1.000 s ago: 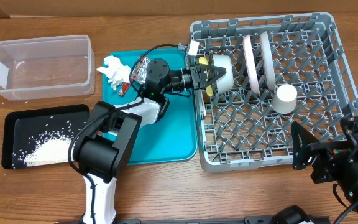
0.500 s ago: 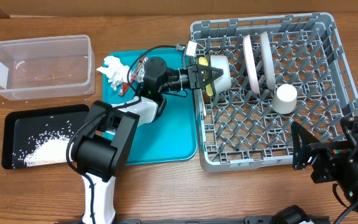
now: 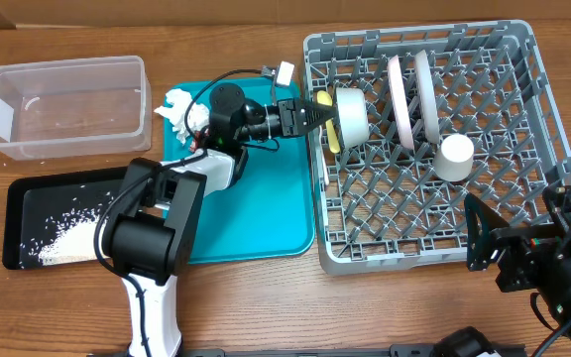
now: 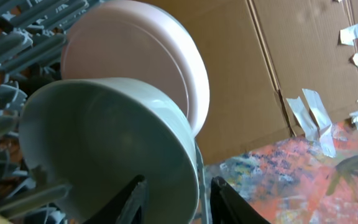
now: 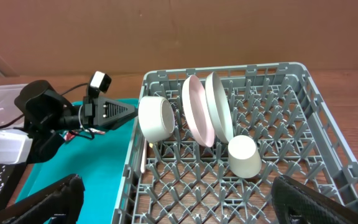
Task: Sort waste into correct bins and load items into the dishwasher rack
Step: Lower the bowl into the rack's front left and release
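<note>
Grey rack [image 3: 553, 109]: we see it at the right of the table, the biggest thing here, with the dishes among its pegs.
Pale bowl [image 3: 353, 116]: it stands on edge near the rack's left wall.
Yellow spoon [image 3: 333, 141]: just beside the bowl on the wall side and partly hidden by it.
Plates: a pale pink plate [image 3: 398, 99] and a white plate [image 3: 424, 91] stand on edge side by side, right of the bowl.
White cup [image 3: 454, 156]: near the plates, among the pegs.
Left gripper [image 3: 313, 111]: it points at the bowl from over the rack's left wall. Its fingers [image 4: 229, 200] are partly apart, and the wrist view shows the bowl's rim between them with a gap on one side. We see nothing clamped.
Right gripper [image 5: 178, 182]: its fingers are spread wide and empty, off the rack's near right corner.
Napkin [image 3: 176, 107]: on the teal tray [image 3: 266, 213], beside the left arm.
Rice [image 3: 72, 238]: heaped in the black tray [image 3: 28, 190], with the clear tub [image 3: 67, 64] behind it.
</note>
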